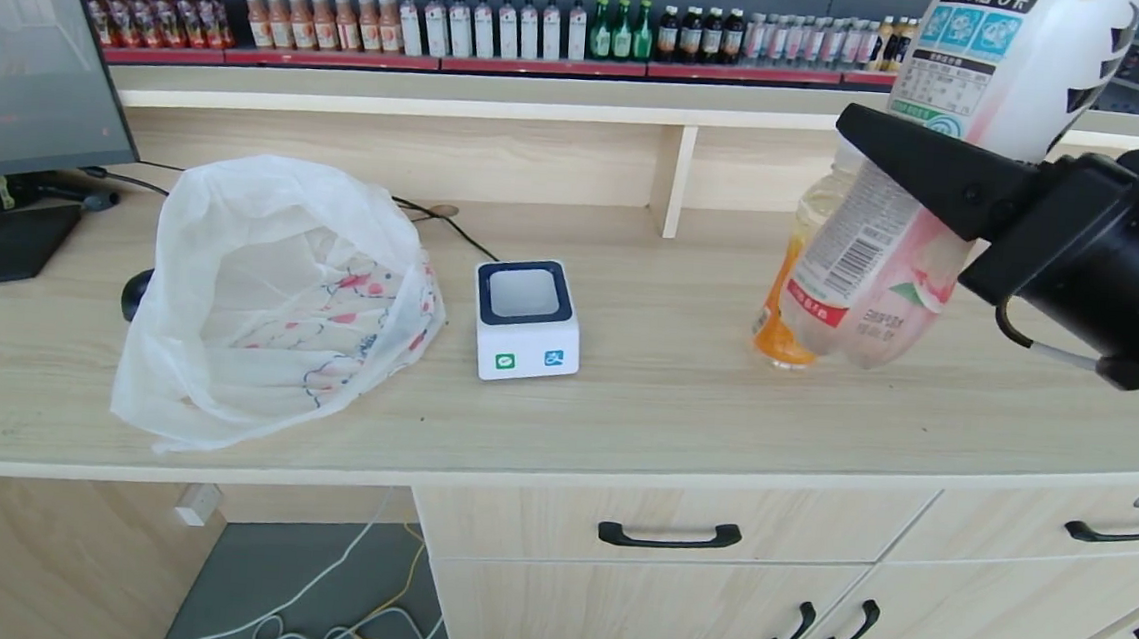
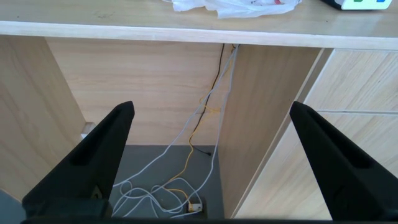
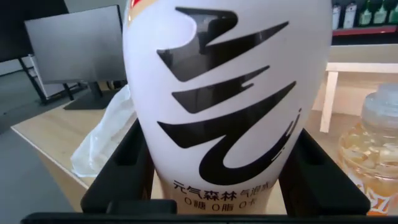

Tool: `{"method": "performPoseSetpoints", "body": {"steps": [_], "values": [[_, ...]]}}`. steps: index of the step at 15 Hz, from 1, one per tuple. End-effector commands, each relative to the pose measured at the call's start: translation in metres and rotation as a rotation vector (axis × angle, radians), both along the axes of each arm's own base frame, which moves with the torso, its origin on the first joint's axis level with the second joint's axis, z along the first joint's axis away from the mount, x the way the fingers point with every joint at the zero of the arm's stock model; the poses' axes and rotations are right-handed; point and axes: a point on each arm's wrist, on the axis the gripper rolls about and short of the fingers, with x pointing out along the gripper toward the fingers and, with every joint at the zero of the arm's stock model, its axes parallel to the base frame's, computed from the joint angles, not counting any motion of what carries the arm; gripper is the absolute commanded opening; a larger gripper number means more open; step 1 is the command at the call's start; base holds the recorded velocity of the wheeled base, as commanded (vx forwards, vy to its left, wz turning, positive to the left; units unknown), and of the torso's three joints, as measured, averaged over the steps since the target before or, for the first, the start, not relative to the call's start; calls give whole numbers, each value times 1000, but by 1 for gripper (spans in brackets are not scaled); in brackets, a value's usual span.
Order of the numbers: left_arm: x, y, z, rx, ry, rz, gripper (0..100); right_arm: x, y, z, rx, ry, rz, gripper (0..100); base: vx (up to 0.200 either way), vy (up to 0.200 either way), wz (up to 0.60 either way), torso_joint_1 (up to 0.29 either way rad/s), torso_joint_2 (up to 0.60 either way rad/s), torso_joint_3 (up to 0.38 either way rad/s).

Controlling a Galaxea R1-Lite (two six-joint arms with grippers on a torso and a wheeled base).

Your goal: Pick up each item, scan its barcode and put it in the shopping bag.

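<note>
My right gripper [image 1: 950,176] is shut on a white drink bottle [image 1: 925,174] with a peach picture and black marks, held tilted in the air above the right side of the counter. Its barcode faces my head camera. In the right wrist view the white drink bottle [image 3: 227,93] sits between the fingers [image 3: 121,165]. Behind it an orange drink bottle [image 1: 789,305] stands on the counter. The white scanner box [image 1: 526,319] sits mid-counter. The open plastic shopping bag [image 1: 275,299] lies left of it. My left gripper [image 2: 211,162] hangs open below the counter edge, holding nothing.
A monitor [image 1: 27,51] on a black stand is at the counter's far left. A raised wooden shelf [image 1: 504,104] runs along the back, with rows of bottles behind. Drawers with black handles [image 1: 670,537] are under the counter. Loose cables [image 2: 180,186] lie on the floor.
</note>
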Motion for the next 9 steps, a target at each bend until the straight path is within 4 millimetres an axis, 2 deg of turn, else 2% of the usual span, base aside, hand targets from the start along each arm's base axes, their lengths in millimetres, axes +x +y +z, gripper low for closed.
{"method": "performPoseSetpoints", "body": {"steps": [1,9], "values": [[0,0,0,0,0,1,100,-1,1,-2,7,18,64,0,0,0,0,0,0,0],[0,0,0,0,-2,1,100,2,13,-22,-74,71,358,0,0,0,0,0,0,0]]}}
